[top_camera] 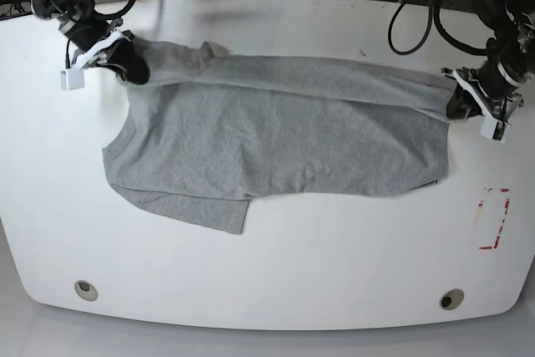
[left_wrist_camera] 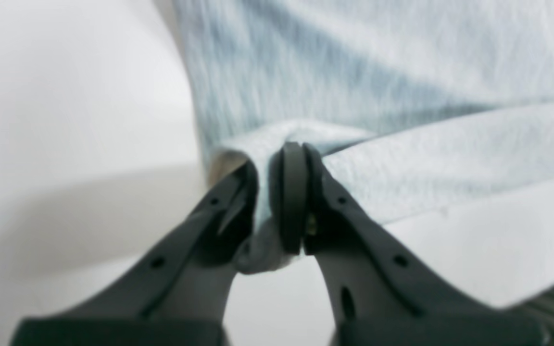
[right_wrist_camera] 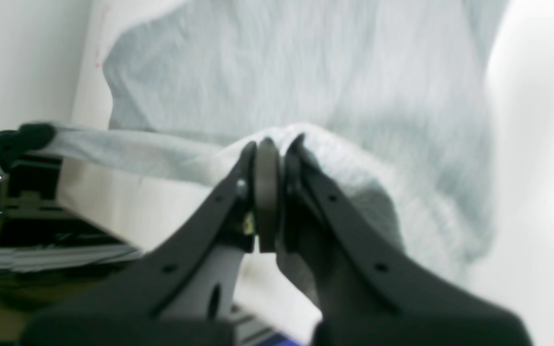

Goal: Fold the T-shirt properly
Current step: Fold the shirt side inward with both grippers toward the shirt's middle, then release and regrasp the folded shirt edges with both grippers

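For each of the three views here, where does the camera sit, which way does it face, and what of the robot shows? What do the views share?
Left wrist: rides behind the left gripper, facing along its black fingers, which pinch the T-shirt over the white table.
Right wrist: behind the right gripper, also shut on shirt fabric; the other arm's gripper shows far left.
Base: overhead, facing down at the whole table; both arms show at the upper corners.
Shared: all three show the grey shirt, stretched between the two grippers.

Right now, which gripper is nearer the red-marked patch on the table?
Left. The left gripper grips the T-shirt edge just above the red-marked patch; the right gripper holds the shirt at the table's far opposite end.
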